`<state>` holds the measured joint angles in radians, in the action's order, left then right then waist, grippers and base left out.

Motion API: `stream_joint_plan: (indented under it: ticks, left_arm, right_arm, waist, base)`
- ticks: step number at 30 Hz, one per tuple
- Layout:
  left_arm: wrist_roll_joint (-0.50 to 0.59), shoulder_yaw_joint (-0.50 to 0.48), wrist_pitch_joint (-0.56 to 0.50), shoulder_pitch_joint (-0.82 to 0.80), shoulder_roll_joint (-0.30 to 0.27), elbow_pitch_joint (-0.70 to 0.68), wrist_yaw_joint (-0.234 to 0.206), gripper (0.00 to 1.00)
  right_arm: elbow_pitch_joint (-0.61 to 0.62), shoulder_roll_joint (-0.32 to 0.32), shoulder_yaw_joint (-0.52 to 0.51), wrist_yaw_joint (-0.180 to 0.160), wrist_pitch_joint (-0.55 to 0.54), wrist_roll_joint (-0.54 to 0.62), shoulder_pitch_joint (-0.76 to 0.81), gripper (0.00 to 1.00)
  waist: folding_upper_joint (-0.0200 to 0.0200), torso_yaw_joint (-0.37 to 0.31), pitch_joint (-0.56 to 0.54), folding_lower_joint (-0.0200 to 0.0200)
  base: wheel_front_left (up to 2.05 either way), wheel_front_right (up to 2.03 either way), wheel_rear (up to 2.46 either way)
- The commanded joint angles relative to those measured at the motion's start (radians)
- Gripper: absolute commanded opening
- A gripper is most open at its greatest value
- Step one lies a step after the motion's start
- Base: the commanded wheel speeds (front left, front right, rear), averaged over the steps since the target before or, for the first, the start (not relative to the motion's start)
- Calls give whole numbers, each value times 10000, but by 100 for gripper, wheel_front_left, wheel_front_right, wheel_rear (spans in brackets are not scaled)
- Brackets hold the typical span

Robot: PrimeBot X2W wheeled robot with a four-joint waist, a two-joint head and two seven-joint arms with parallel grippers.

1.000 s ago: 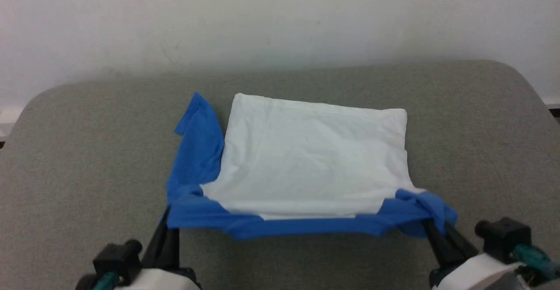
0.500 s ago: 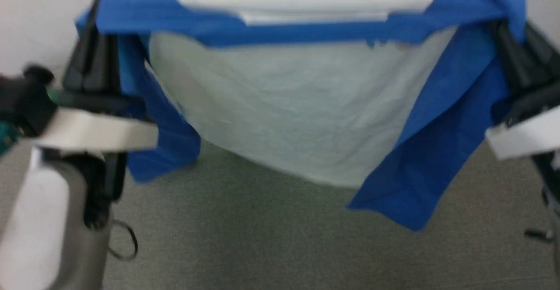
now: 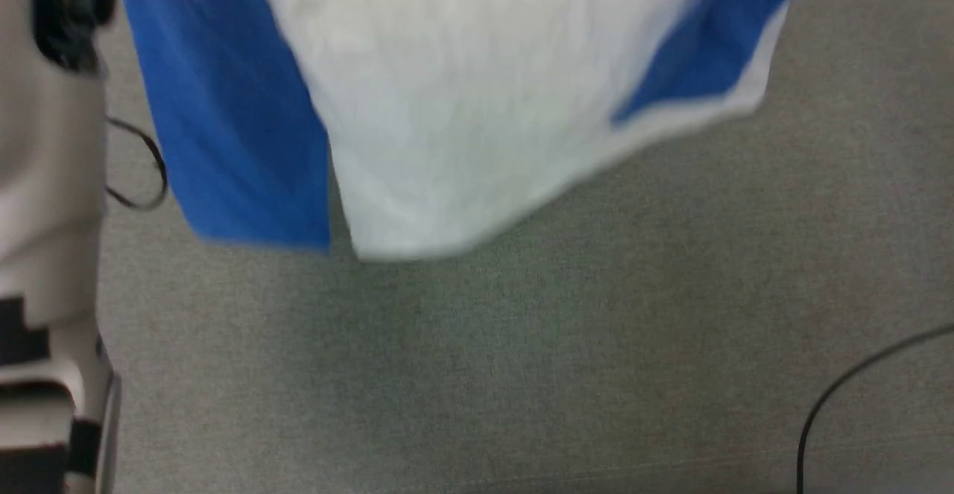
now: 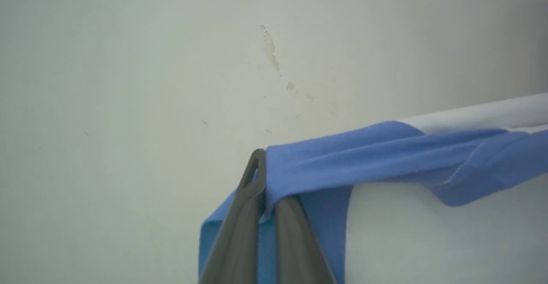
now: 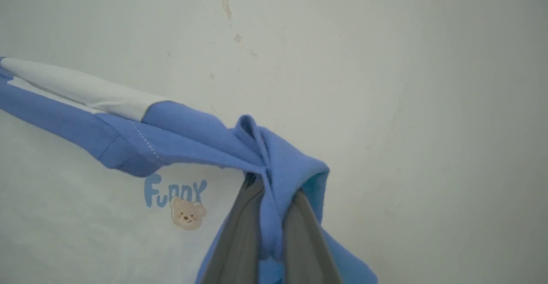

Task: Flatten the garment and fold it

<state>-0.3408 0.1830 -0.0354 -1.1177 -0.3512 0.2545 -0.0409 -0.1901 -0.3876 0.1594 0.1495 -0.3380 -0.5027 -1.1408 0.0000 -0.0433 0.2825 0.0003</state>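
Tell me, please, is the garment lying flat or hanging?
Hanging: left pincer and right pincer pinch the garment by its blue edge; it dangles above the table.

My left gripper is clamped tight, its two long dark fingers pressed together on a blue fold of the garment, with one fingertip showing bare past the cloth's edge. My right gripper grips the same way, its fingers nearly parallel, a twist of blue fabric pinched between them and wrapped over their tips. In the head view my left arm runs up the left edge, a pale shell with dark bands, and a thin black cable loops off it.
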Motion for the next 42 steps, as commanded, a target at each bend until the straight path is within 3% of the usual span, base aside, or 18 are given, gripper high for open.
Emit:
stream_joint_plan:
  ticks: [1, 12, 19, 27, 35, 42]
  left_arm:
    - [131, -409, 209, -677, -413, 683, -156, 0]
    - [414, -487, 1696, -3495, -591, 3566, -26, 0]
    - [39, -670, 2630, -3315, -197, 5406, 109, 0]
    - [-292, -1044, 2962, -1820, 276, 6426, 406, 0]
    - [-89, -1931, 2969, 1853, 742, 4504, 448, 0]
    - [338, -2457, 2970, 5540, 1175, 2563, 266, 0]
  right_arm:
    - [-722, -349, -233, -188, 377, 75, -717, 0]
    - [-4025, 273, 1180, -188, 3388, 762, -4181, 0]
    - [-6133, 1063, 2445, -188, 4753, 520, -4347, 0]
    - [-7136, 1351, 3772, -188, 5602, -613, -2786, 0]
    - [-6123, 985, 4377, -188, 5978, -1612, 385, 0]
    - [-4303, 552, 3910, -188, 5994, -1678, 3525, 0]
  waist:
    - [0, -118, 1511, -3]
    - [0, -283, 3067, -3]
    - [0, -277, 3658, -3]
    - [0, -211, 3245, -3]
    - [0, -143, 1682, -3]
    - [0, -135, 120, -3]
  base:
    - [0, 0, 0]
    - [0, 0, 0]
    - [0, 0, 0]
    - [0, 0, 0]
    - [0, 0, 0]
    - [0, 0, 0]
